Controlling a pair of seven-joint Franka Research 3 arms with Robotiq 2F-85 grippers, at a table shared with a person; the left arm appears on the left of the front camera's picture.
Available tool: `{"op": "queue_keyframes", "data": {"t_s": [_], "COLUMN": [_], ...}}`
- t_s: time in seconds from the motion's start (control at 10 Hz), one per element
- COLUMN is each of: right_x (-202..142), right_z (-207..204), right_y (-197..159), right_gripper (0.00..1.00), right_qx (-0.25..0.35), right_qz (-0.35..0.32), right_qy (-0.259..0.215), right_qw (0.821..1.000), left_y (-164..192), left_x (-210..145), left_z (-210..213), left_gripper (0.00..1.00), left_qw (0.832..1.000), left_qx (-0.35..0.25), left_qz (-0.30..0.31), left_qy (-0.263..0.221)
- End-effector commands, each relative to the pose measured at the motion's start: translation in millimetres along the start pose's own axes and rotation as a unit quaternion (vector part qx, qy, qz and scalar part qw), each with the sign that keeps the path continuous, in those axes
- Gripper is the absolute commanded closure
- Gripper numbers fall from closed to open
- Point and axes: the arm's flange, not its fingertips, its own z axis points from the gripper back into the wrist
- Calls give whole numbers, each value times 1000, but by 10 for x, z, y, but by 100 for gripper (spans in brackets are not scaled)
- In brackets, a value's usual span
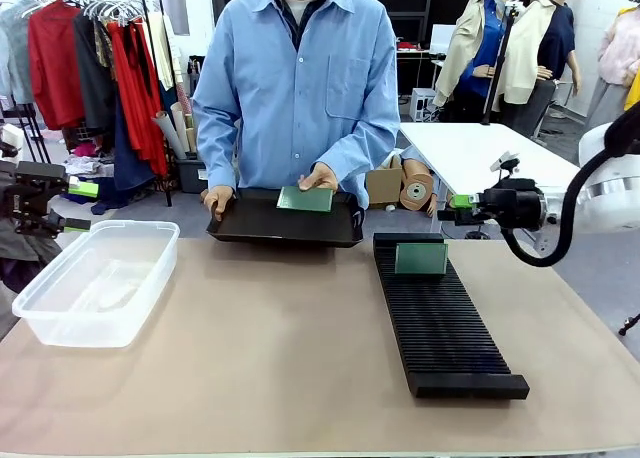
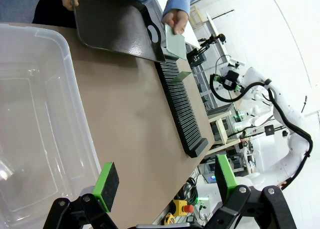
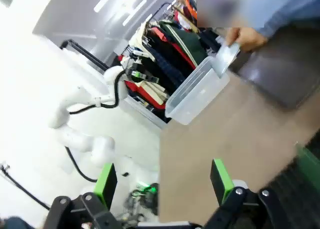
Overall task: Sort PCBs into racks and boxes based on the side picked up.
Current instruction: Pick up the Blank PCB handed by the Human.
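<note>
A person across the table holds a green PCB [image 1: 305,199] over a shallow black tray [image 1: 255,228]; the same PCB [image 2: 175,44] shows in the left wrist view, and it looks pale [image 3: 225,59] in the blurred right wrist view. Another green PCB [image 1: 420,259] stands upright in a far slot of the long black rack [image 1: 445,328]. The clear box [image 1: 95,278] sits at the table's left. My left gripper [image 1: 72,218] hovers open above the box's left end, its pads [image 2: 106,186] wide apart. My right gripper [image 1: 452,208] hangs open right of the rack's far end, nothing between its pads [image 3: 220,179].
The person's other hand [image 1: 217,200] grips the tray's left handle. The tray [image 2: 117,26] lies at the table's far edge between box and rack [image 2: 182,106]. A clothes rail [image 1: 100,58] stands behind on the left, a white table [image 1: 480,153] behind on the right.
</note>
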Motion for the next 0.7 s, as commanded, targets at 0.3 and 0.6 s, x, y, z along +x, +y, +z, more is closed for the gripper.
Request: {"op": "queue_keyframes", "data": {"t_s": [0.3,0.6], "right_x": [-289,-422], "right_z": [-91,-66], "right_y": [746,924], "right_gripper": [0,0], "right_qx": [-15,-31], "right_qz": [-93,-133], "right_qy": [-13,-1], "right_qw": [995,991], "left_y": [-21,-21], "left_x": [-5,-5], "left_z": [10,10], "left_gripper": [0,0], "left_qw": [1000,1000], "left_qx": [-3,-3], "left_qz": [-2,-2], "left_qy": [0,0]}}
